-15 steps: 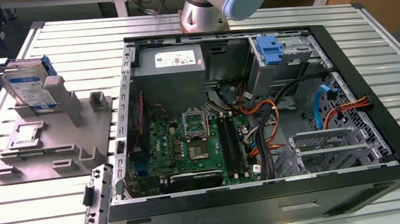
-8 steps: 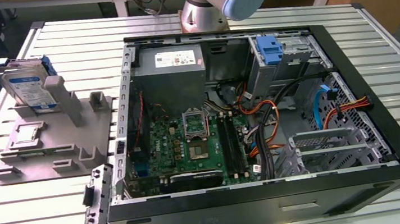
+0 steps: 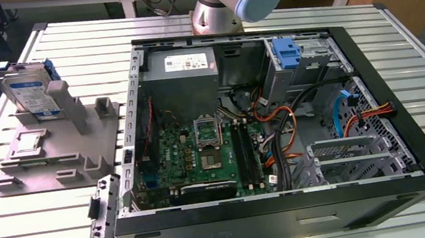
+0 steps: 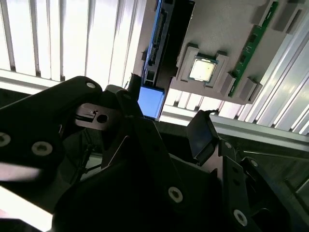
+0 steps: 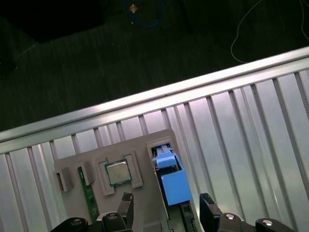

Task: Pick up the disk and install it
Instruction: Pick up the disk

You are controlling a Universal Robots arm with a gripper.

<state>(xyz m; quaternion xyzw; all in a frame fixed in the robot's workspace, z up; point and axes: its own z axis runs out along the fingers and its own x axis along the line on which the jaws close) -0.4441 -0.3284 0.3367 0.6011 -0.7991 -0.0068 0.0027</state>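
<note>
Silver rectangular disk [image 3: 33, 94] in blue plastic carrier is standing upright in grey plastic fixture [image 3: 56, 152] on slatted metal surface [image 3: 396, 44], leaving its top edge free for grasping. Black gripper [image 5: 166, 202] jaws are gaping apart, apparently straddling it without contact.

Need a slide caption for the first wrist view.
Open gripper hovers over the disk standing on edge in the grey holder, processor chip alongside.

white-and-blue label [image 3: 27, 89] on the disk [image 3: 37, 101], white label [image 3: 186, 63] on the power supply [image 3: 182, 81], print on both unreadable
</note>
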